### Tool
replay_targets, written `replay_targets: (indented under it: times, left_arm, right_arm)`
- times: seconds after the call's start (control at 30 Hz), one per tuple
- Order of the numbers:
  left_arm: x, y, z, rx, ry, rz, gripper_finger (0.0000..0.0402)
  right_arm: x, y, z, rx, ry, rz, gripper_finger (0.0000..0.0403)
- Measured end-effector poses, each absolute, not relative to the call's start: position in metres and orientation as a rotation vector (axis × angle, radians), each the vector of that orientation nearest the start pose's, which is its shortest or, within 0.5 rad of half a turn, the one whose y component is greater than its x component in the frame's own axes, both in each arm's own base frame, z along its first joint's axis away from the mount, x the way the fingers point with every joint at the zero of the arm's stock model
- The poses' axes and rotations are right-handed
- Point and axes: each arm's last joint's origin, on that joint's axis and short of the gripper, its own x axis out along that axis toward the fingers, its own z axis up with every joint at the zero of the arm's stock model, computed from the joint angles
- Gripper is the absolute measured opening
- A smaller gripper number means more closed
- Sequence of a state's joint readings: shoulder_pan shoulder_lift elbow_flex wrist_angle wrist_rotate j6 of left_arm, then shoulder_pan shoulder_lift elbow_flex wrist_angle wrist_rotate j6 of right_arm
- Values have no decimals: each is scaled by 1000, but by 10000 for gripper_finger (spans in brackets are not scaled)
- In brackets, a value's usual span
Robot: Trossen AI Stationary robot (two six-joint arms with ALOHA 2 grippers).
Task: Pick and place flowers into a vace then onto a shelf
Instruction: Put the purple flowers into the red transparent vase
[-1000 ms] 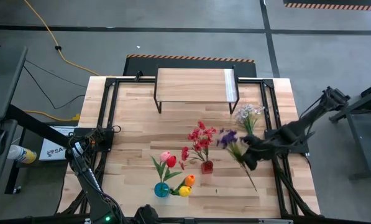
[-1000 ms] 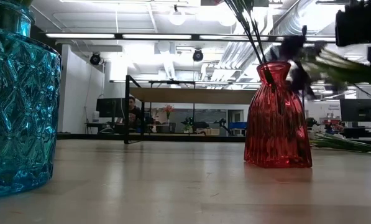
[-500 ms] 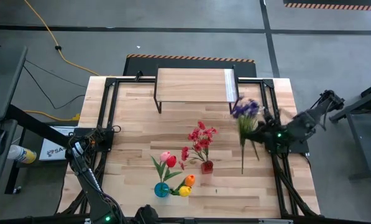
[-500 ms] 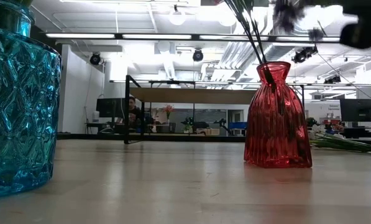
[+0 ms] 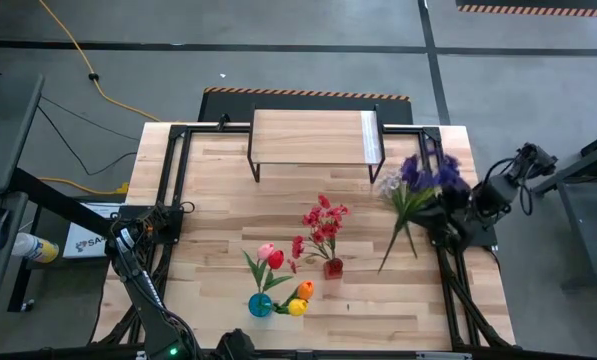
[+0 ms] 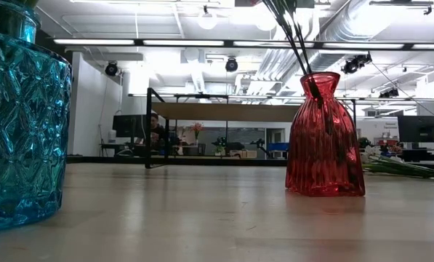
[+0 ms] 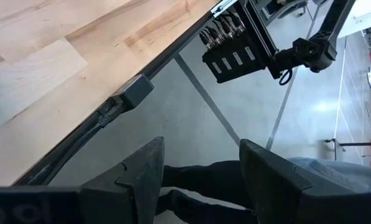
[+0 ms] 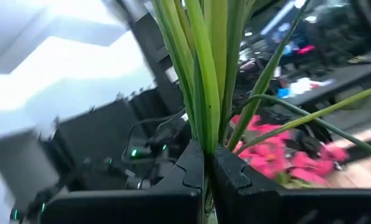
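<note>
My right gripper [image 5: 433,213] [image 8: 208,155] is shut on the purple sprig [image 5: 425,178] above the table's right side. The sprig's blossoms point toward the far edge and its stem end [image 5: 383,268] toward the red vase. The white sprig [image 5: 391,184] lies flat on the table just beyond it. The red vase [image 5: 332,267] [image 6: 324,138] stands on its base and holds red sprigs [image 5: 323,222]. The blue vase [image 5: 260,305] [image 6: 20,124] holds the tulips [image 5: 271,258]. The shelf [image 5: 313,138] stands at the far edge. My left gripper [image 5: 158,218] [image 7: 201,168] is open and waits at the table's near edge. My right gripper pinches the purple sprig's bunched green stems and leaves [image 8: 205,127] between its two fingers, below the blossoms and well above the stem end. The fingers lie across the stems. The sprig is lifted clear of the table and slants, its blossoms higher than the gripper.
Black frame rails run along the table's left and right sides [image 5: 440,160]. Bare wood lies between the shelf and the vases. In the low view the white sprig's stems [image 6: 406,169] lie to the right of the red vase. A person sits far behind the table.
My right gripper rose with the purple sprig and moved toward the table's right and far edges, leaving the low view. It turned as it went. The sprig swung round, so its blossoms went from beside the red sprigs to the far right and its stem end swung left.
</note>
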State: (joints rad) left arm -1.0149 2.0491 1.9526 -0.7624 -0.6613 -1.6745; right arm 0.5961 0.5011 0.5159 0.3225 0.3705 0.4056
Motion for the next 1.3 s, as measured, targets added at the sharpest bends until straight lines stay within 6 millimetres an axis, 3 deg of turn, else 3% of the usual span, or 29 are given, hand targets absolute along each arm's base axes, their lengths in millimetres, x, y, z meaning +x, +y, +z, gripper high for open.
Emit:
replay_targets:
  times: [0.3, 0.73, 1.03, 1.3]
  left_arm:
    - [253, -373, 305, -974, 649, 216, 239]
    - [252, -374, 305, -1022, 698, 207, 239]
    - [252, -375, 305, -1068, 719, 213, 239]
    - [253, -376, 306, -1087, 712, 203, 239]
  right_arm:
    - [137, 85, 319, 334, -269, 394, 1]
    - [175, 104, 286, 103, -130, 171, 1]
    - [199, 110, 265, 60, -75, 98, 1]
    - [205, 111, 255, 18, -31, 19, 0]
